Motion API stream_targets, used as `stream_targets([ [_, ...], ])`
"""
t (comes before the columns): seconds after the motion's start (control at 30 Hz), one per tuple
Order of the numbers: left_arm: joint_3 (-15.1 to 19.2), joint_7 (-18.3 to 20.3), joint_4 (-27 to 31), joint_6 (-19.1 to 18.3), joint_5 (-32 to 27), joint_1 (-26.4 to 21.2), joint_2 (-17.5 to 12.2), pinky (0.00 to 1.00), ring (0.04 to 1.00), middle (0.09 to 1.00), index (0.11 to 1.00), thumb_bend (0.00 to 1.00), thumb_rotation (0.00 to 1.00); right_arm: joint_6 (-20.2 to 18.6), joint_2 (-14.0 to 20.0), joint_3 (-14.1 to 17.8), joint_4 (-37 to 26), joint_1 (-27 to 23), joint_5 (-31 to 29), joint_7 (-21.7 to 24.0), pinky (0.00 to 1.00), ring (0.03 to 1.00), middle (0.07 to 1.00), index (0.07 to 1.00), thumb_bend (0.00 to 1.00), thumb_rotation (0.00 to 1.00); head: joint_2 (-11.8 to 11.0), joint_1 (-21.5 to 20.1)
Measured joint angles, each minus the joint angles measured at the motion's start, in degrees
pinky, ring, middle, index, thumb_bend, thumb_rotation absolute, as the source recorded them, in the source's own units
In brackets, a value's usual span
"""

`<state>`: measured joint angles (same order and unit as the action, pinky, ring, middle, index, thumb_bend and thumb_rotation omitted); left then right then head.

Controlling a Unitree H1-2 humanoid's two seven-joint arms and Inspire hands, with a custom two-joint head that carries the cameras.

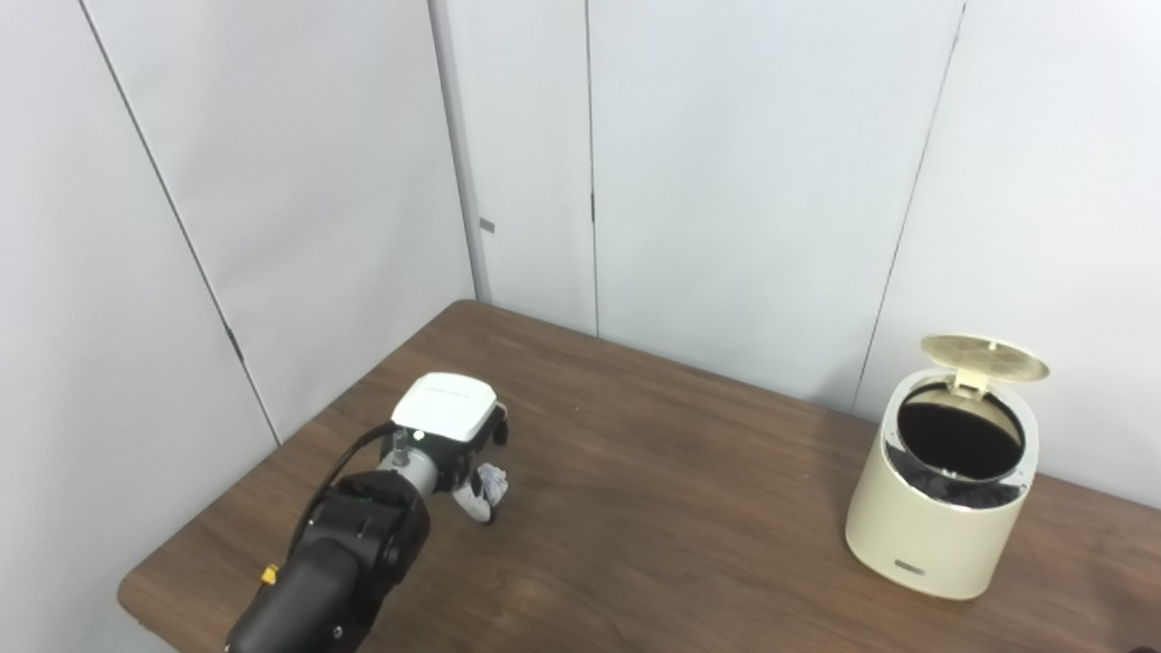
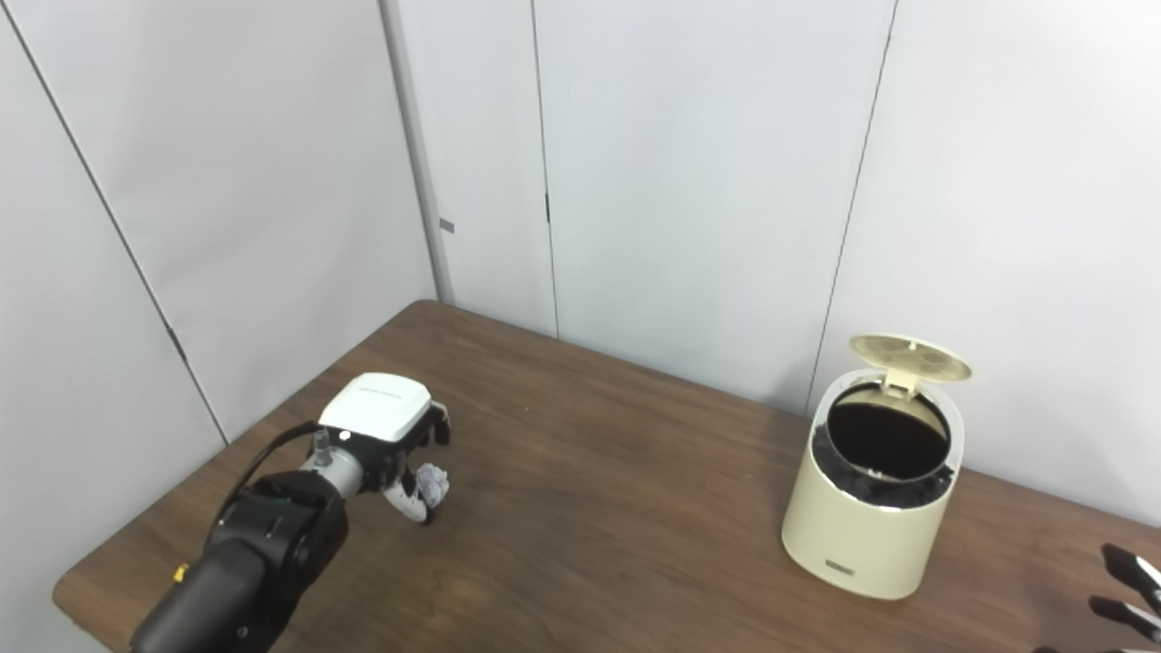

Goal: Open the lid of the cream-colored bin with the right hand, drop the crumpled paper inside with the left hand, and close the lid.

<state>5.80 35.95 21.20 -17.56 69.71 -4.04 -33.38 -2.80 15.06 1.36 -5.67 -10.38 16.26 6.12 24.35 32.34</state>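
The cream-colored bin (image 1: 939,508) stands on the right of the table with its round lid (image 1: 984,356) tipped up at the back, showing a dark inside. The crumpled paper (image 1: 492,481) lies low at the table's left part. My left hand (image 1: 453,435), with a white back, is right over it; the thumb (image 1: 476,505) touches the paper's near side and a dark finger reaches past it. Whether the paper is clamped is hidden. Only the fingertips of my right hand (image 2: 1127,585) show at the lower right corner, spread apart, holding nothing, to the right of the bin (image 2: 871,517).
The brown wooden table (image 1: 653,508) ends at a rounded corner on the near left. White wall panels (image 1: 726,181) close in the back and left sides, just behind the bin.
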Motion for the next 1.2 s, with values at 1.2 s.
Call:
stream_targets([
  [1.2,-2.9,-2.0,-5.2,0.3,3.8,-0.3,-0.5,0.5,0.604,0.63,0.673,0.84,0.08,-1.3,0.0,0.0,-2.1,1.3,-0.3,0.1,0.49,0.747,0.889,0.851,0.91,0.59,2.3,0.3],
])
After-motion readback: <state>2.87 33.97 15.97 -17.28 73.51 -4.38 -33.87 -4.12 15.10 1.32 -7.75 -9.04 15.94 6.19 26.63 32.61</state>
